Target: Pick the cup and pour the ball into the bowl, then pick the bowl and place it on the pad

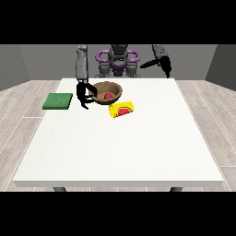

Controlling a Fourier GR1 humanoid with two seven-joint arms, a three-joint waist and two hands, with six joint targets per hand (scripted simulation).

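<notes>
A brown bowl (112, 87) sits at the table's far middle with a red ball (108, 96) inside it. The yellow cup (121, 109) with a red mark lies on its side on the table just in front of the bowl. The hand at the view's left (83, 94) is at the bowl's left rim, its fingers curled against the rim. The hand at the view's right (164, 64) hangs raised above the table's far right edge, away from everything. A green pad (58, 101) lies at the table's left edge.
The white table (120, 152) stretches wide towards the camera. The robot's torso (118, 62) stands behind the far edge. Grey wooden floor surrounds the table.
</notes>
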